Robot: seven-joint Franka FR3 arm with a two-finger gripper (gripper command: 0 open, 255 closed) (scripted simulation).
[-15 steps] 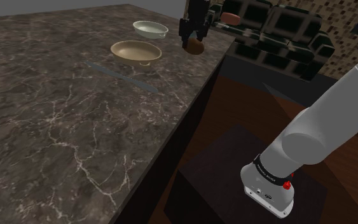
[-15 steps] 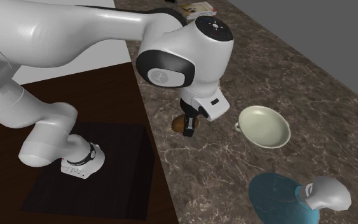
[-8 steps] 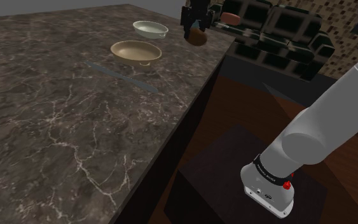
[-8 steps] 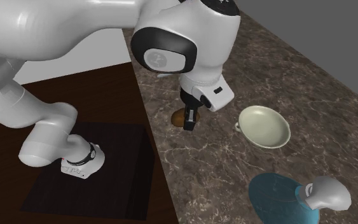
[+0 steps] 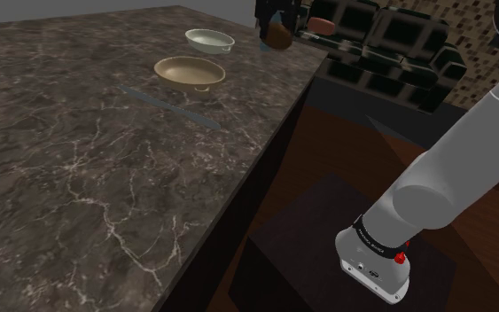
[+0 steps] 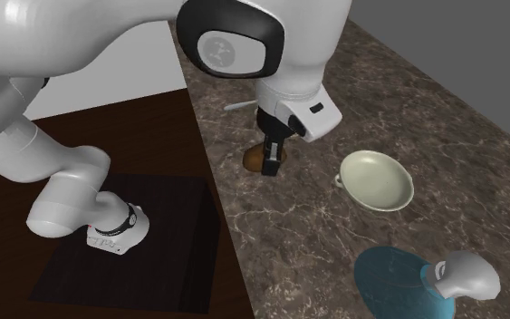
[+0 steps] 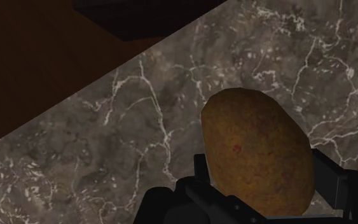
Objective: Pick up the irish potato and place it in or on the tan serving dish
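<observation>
The tool (image 7: 260,181) clasps the potato (image 7: 254,140) above the worktop (image 5: 79,159), near its edge. Its rounded skin could slip from the grip, dropping it short of the tan dish (image 5: 186,71).

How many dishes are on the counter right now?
2. A tan dish lies on the counter; a paler dish lies just beyond it in the shoulder view, not touching. The arm could hide others.
</observation>
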